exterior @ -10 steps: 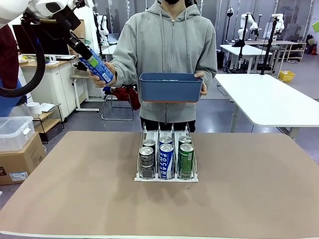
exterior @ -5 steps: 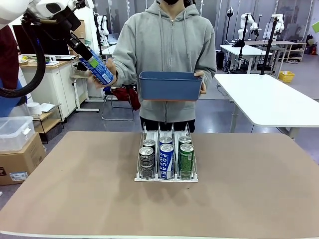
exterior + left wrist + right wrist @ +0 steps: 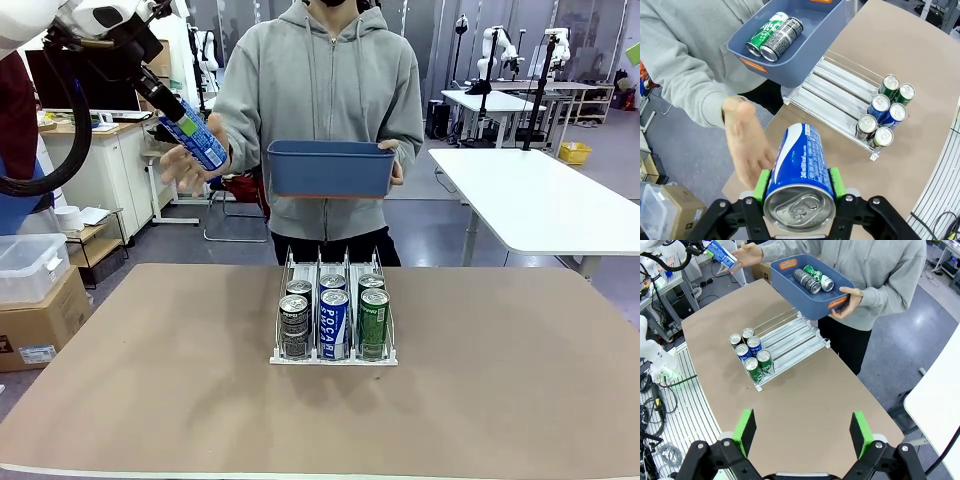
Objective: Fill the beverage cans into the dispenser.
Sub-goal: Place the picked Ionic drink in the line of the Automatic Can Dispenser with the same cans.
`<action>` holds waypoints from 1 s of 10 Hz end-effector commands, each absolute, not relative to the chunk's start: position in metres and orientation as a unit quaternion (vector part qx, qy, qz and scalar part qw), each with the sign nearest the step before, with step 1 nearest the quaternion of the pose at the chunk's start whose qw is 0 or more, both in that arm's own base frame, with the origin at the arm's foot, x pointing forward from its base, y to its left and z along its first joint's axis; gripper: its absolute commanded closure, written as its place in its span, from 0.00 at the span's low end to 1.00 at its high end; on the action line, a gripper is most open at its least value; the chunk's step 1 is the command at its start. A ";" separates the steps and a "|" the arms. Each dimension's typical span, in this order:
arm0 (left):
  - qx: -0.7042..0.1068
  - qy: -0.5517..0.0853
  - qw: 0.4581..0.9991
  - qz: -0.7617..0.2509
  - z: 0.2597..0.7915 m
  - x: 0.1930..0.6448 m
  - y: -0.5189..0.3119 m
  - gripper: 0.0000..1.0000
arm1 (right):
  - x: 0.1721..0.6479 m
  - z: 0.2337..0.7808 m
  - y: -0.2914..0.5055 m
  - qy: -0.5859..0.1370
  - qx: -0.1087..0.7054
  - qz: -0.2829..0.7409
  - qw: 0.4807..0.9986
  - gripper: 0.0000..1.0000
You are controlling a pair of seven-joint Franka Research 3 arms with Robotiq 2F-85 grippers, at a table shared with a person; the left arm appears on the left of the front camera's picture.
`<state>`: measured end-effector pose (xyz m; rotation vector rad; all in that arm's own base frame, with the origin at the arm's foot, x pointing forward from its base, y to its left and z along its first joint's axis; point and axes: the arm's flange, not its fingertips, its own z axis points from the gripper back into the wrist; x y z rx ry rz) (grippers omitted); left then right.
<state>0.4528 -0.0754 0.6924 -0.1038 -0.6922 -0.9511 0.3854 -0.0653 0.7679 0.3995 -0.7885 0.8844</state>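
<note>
Left gripper [image 3: 799, 186] clenched on a blue-and-white can [image 3: 799, 155], held high beyond the table's [image 3: 500, 400] far left edge, just beside the person's open hand [image 3: 747, 145] (whether they touch I cannot tell). The person's other hand [image 3: 388, 160] holds a blue bin [image 3: 330, 172] above the dispenser's [image 3: 835, 90] far end; a green can [image 3: 764, 31] and a dark can [image 3: 782, 39] lie in it. Six cans [image 3: 334, 315] stand two to a lane at the dispenser's near end. Right gripper [image 3: 802, 432] spread wide, empty, high over the table.
</note>
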 end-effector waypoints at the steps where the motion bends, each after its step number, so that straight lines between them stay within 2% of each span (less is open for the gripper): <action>1: -0.046 -0.329 0.828 -0.452 0.694 0.452 -0.073 1.00 | 0.385 0.767 -0.063 -0.370 0.188 0.415 0.810 0.00; 7: -0.046 -0.329 0.828 -0.452 0.694 0.452 -0.073 1.00 | 0.385 0.767 -0.063 -0.370 0.188 0.415 0.810 0.00; 8: -0.049 -0.326 0.831 -0.448 0.692 0.453 -0.075 0.43 | 0.385 0.767 -0.063 -0.370 0.188 0.415 0.810 0.00; 10: -0.056 -0.284 0.878 -0.382 0.678 0.454 -0.092 0.43 | 0.385 0.767 -0.063 -0.370 0.188 0.415 0.810 0.00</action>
